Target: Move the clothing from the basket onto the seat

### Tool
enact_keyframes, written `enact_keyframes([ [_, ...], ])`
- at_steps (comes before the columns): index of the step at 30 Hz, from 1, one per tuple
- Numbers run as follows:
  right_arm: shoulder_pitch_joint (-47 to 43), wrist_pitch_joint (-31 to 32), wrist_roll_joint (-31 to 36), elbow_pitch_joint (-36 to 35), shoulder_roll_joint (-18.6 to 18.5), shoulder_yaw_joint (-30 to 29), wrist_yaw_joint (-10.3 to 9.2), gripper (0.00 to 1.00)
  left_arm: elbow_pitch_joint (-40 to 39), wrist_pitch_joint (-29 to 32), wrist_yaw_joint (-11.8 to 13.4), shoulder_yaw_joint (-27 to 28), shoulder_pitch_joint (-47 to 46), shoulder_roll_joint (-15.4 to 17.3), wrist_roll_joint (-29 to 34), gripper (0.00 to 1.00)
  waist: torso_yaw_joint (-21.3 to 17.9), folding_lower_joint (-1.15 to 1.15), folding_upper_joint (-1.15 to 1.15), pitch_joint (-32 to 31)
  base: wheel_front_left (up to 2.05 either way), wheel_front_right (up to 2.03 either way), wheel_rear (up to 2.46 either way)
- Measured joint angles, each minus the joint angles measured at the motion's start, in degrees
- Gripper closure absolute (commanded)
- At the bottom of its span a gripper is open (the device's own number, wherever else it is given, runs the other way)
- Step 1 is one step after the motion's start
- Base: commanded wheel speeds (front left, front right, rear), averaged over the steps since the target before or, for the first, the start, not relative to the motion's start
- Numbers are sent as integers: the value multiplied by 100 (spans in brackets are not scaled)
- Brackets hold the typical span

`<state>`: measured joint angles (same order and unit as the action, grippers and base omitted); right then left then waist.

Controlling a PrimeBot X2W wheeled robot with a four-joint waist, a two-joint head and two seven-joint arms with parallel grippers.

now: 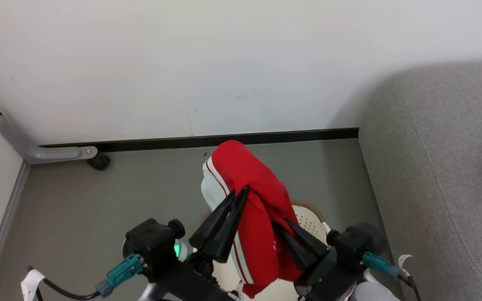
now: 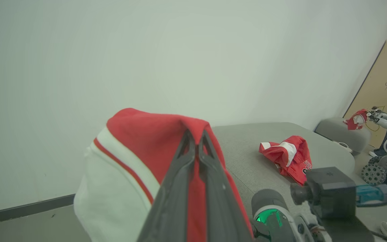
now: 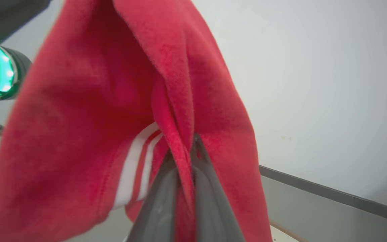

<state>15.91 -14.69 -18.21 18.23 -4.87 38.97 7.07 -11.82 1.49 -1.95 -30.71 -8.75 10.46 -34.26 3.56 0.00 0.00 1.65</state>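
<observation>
Starting on the left, we see the left jaws clenched tight, tips together. They are pinching the top ridge of the red garment (image 1: pixel 262 196), and the cloth drapes over both dark fingers (image 2: pixel 180 188) in the left wrist view. The garment (image 2: pixel 139 134) hangs off that pinch like a tent. On its left flank there is a broad white panel edged with a thin red stripe, and the rest is bright red.

Moving to the middle, the piece is lifted up and hangs above the basket (image 1: pixel 313 220). Its lower end trails down between the two arms, and we cannot tell whether that end touches the basket.

Next come the right jaws, also squeezed closed and gripping a vertical fold of the same garment (image 3: pixel 79 101) lower on its right side. Up close, the red fabric is bunched between the tips, with two thin white stripes just to the left of the grip.

Just right of the cloth we see the basket's cream perforated wall and brown rim, standing on the grey floor (image 1: pixel 78 200).

Far right is the light grey sofa (image 1: pixel 433 167), apart from the held garment. In the left wrist view, a second red-and-white garment (image 2: pixel 289 156) lies crumpled on the sofa's cushion (image 2: pixel 247 144).
</observation>
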Motion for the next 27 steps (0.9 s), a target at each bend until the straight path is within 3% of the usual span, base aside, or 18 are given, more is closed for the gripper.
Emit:
enact_keyframes([
  [2,3,0,-2,-11,-46,-148,1,100,4,7,7,16,37,8,-20,8,-30,0,0,31,0,0,0],
  [3,5,1,-2,-13,-89,-236,1,100,10,20,31,21,70,8,-29,0,-45,0,0,45,0,0,0],
  [9,120,1,0,-132,-522,-879,-33,100,143,42,94,85,176,35,-63,0,-112,0,0,98,0,0,0],
  [14,246,0,3,-250,-644,-1146,-64,100,237,-55,93,107,259,81,-62,0,-154,0,0,100,0,0,0],
  [27,292,0,73,-436,-651,-1249,-102,100,438,-404,35,-80,654,157,156,0,-232,0,0,65,0,0,0],
])
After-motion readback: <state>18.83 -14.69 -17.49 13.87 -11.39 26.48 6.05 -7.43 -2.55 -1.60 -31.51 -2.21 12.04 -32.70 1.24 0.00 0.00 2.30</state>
